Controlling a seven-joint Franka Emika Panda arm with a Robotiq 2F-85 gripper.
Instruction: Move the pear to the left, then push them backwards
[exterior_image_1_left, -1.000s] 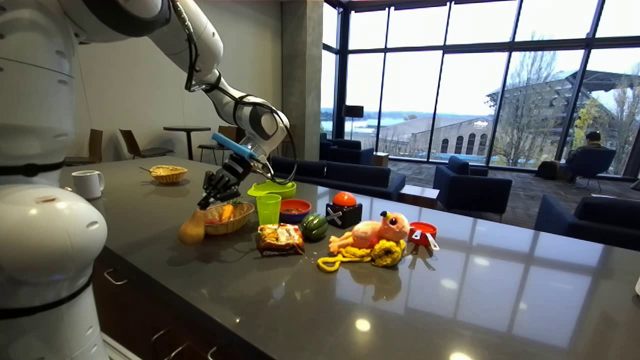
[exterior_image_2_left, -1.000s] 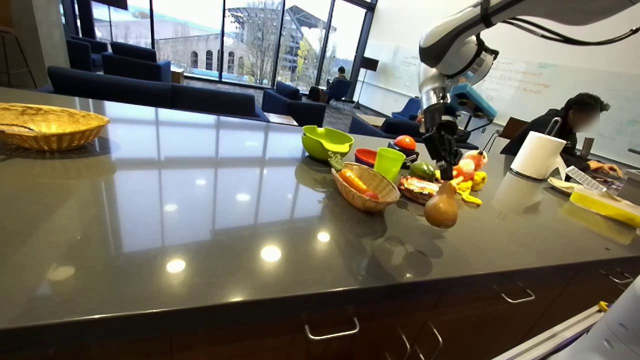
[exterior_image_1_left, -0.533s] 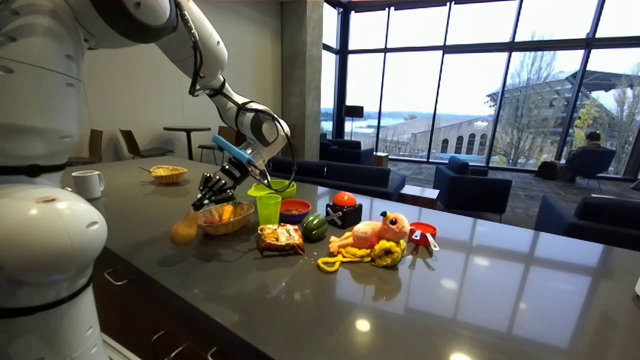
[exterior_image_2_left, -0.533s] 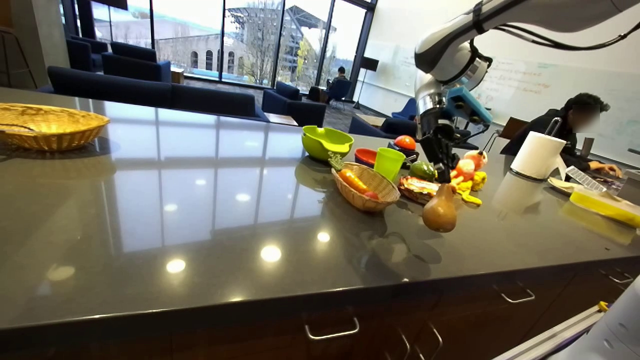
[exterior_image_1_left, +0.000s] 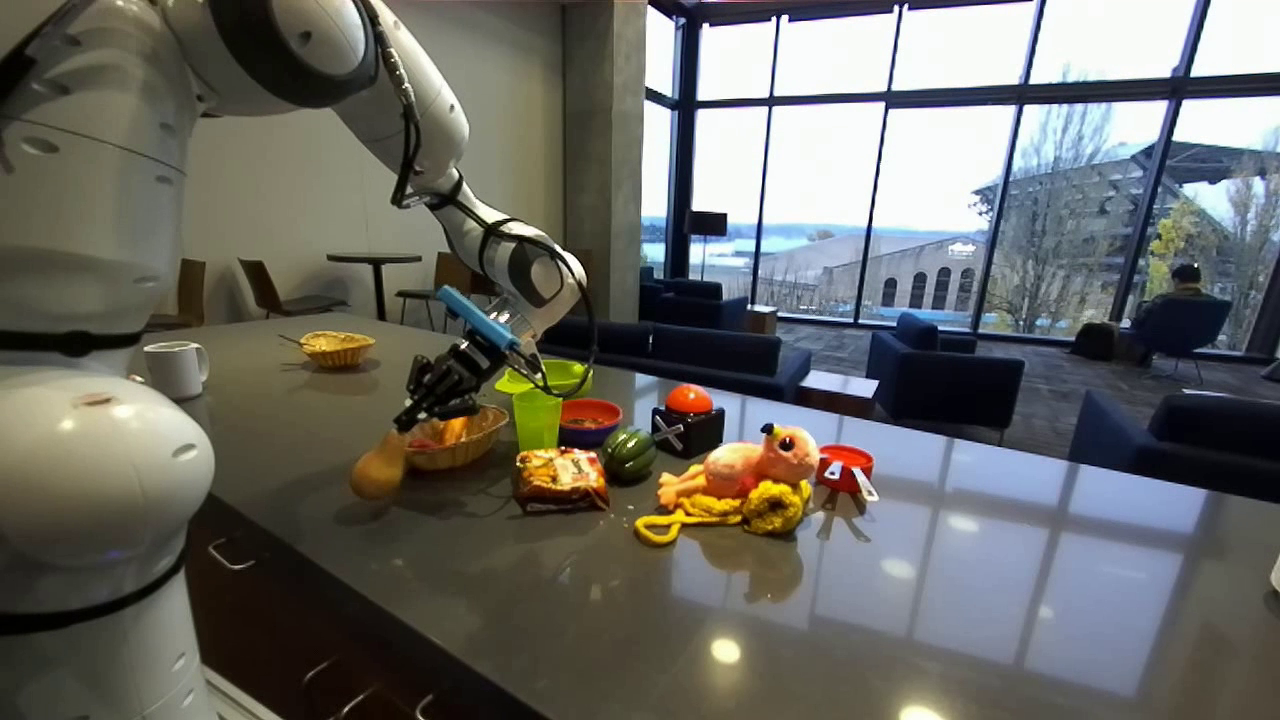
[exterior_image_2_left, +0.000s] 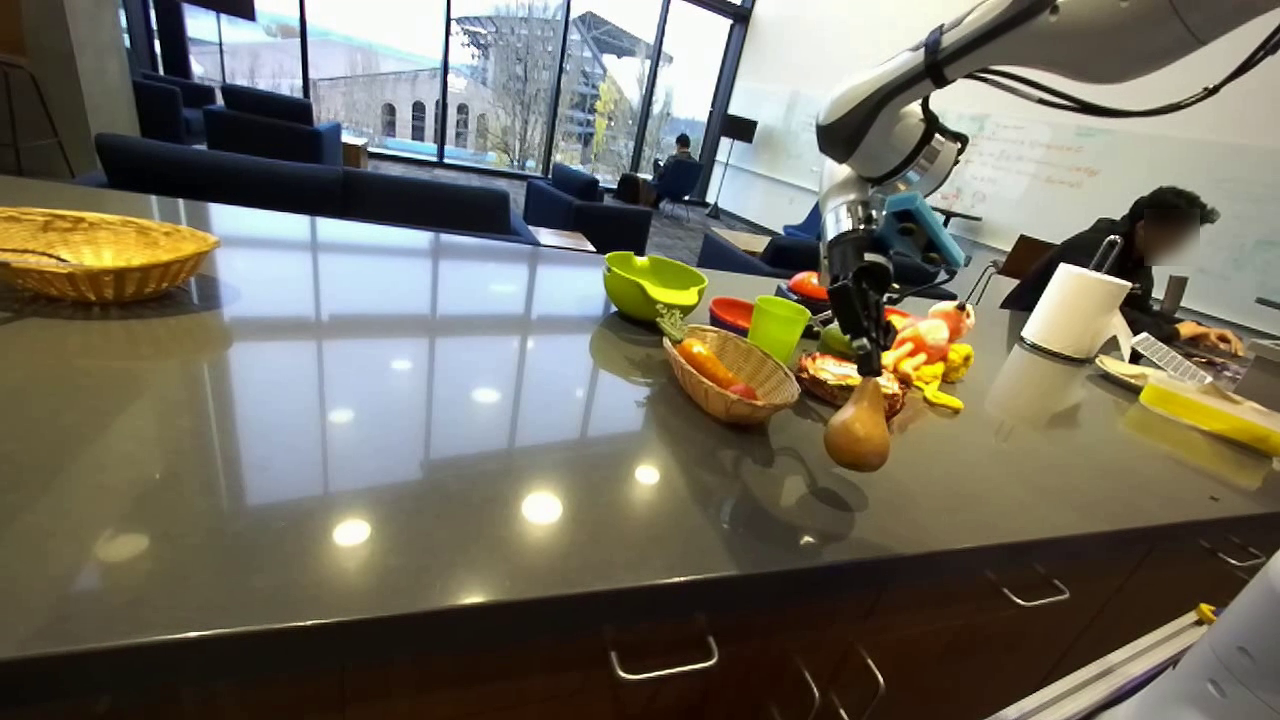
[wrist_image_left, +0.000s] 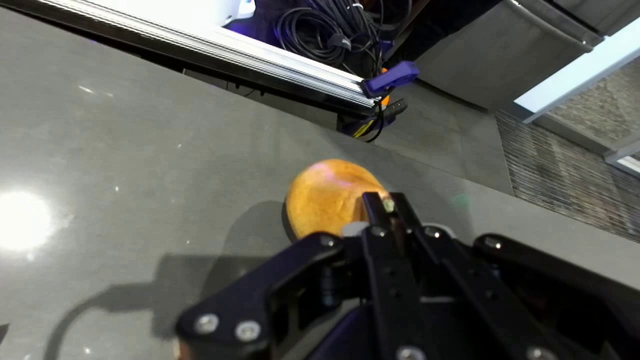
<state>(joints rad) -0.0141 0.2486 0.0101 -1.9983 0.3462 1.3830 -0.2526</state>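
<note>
The pear (exterior_image_1_left: 378, 474) is tan-yellow and rounded, tapering to a neck at the top. It hangs tilted a little above the grey counter, in front of the small wicker basket, and also shows in an exterior view (exterior_image_2_left: 858, 432). My gripper (exterior_image_1_left: 402, 424) is shut on the pear's neck and stem from above, as also seen in an exterior view (exterior_image_2_left: 869, 372). In the wrist view the fingertips (wrist_image_left: 386, 196) pinch the stem end, and the pear's round body (wrist_image_left: 325, 197) shows to their left. The fingers hide part of the neck.
A wicker basket (exterior_image_2_left: 690, 390) with a carrot stands beside the pear. A lime-green cup (exterior_image_1_left: 537, 420), a green bowl (exterior_image_2_left: 655, 285), a snack packet (exterior_image_1_left: 560, 478), a green squash (exterior_image_1_left: 629, 455) and a pink plush bird (exterior_image_1_left: 740, 468) are nearby. The counter's front edge (exterior_image_2_left: 500, 590) is close.
The gripper has carried the pear left and slightly lower in an exterior view. In an exterior view it shifted left, then back right and a little down. The other objects have not moved.
</note>
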